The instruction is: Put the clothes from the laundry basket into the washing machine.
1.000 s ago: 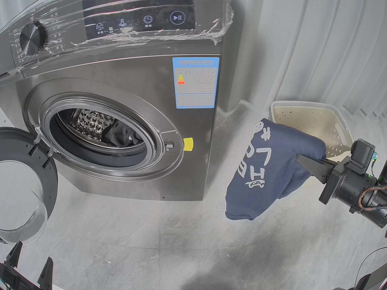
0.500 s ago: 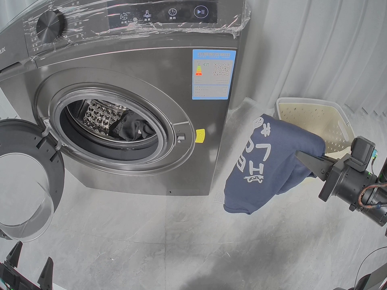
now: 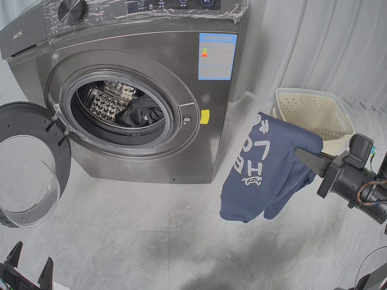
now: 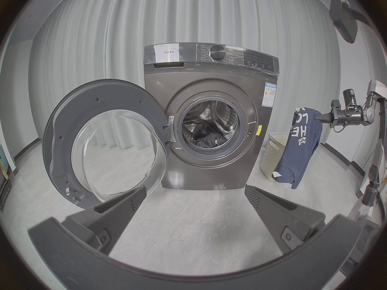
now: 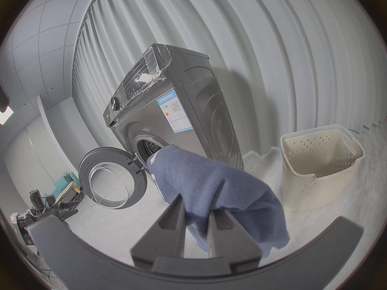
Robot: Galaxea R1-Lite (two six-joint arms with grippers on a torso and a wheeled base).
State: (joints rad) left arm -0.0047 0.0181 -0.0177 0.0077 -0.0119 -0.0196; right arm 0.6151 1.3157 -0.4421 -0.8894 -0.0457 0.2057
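Note:
My right gripper point(image 3: 308, 156) is shut on a navy T-shirt point(image 3: 266, 166) with white print, which hangs off the floor in front of the cream laundry basket point(image 3: 318, 113). In the right wrist view the fingers point(image 5: 175, 218) pinch a fold of the shirt point(image 5: 217, 186). The grey washing machine point(image 3: 161, 101) stands to the left with its round door point(image 3: 28, 162) swung wide. A dark garment point(image 3: 141, 113) lies in the drum. My left gripper point(image 3: 30, 262) is low at the near left, open and holding nothing, and faces the drum opening point(image 4: 209, 129).
The basket point(image 5: 318, 162) sits on the floor right of the washer, close to a white curtain point(image 3: 322, 41). Pale tiled floor point(image 3: 141, 230) stretches between me and the machine. The open door point(image 4: 109, 141) juts out on the left side.
The head camera has shifted, so the washer sits farther right and higher in the picture. The right gripper still holds the shirt in about the same place; its hem hangs a little lower.

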